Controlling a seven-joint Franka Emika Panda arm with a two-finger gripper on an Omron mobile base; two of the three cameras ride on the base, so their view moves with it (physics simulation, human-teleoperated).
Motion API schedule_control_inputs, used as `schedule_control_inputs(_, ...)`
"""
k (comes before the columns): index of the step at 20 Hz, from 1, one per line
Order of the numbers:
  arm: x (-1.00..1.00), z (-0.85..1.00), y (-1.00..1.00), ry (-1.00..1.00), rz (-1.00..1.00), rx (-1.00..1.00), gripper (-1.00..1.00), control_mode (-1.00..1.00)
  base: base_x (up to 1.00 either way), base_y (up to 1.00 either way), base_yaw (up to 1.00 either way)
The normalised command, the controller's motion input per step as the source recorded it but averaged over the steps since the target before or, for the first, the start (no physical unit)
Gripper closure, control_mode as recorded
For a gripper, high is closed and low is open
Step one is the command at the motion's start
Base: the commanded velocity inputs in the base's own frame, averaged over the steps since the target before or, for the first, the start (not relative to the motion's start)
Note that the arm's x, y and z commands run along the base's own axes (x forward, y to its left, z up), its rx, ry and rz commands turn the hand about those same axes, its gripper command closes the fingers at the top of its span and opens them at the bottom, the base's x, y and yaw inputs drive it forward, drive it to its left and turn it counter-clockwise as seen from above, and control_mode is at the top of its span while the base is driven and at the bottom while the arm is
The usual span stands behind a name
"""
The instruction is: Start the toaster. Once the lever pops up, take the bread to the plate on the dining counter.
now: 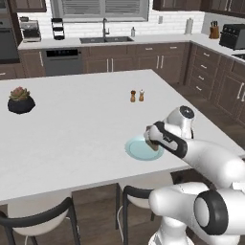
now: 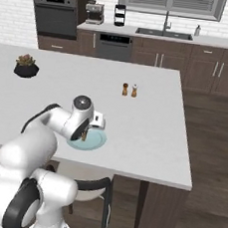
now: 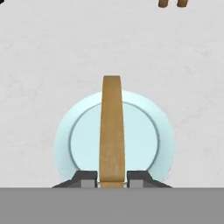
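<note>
My gripper [image 3: 112, 180] is shut on the bread [image 3: 111, 131], a golden-brown slice that stands on edge between the fingertips. The slice hangs over the middle of the pale blue plate [image 3: 78, 140]; whether it touches the plate I cannot tell. In the left base view the gripper [image 1: 152, 141] holds the bread [image 1: 154, 144] above the plate [image 1: 138, 150], near the front edge of the white dining counter [image 1: 72, 134]. The right base view has the gripper [image 2: 85, 132], bread [image 2: 84, 135] and plate [image 2: 93, 143] beside my arm. A black boxy appliance [image 1: 233, 36] stands on the far right counter; I cannot tell if it is the toaster.
Two small brown shakers [image 1: 137, 95] stand on the counter beyond the plate. A succulent in a black pot [image 1: 20, 101] sits at the counter's left. Stools [image 1: 136, 194] are tucked under the near edge. A sink [image 1: 106, 39] lies along the back wall.
</note>
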Motion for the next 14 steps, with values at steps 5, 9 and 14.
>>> schedule_control_inputs(5, 0.23, -0.29, 0.0, 0.0, 0.0, 0.0, 1.0, -1.0, 0.0, 0.0, 0.0)
schedule_control_inputs(9, 0.24, -0.24, 0.0, 0.0, 0.0, 0.0, 1.0, -1.0, 0.0, 0.0, 0.0)
schedule_control_inputs(14, 0.25, -0.11, 0.03, 0.0, 0.0, 0.0, 1.0, -1.0, 0.0, 0.0, 0.0)
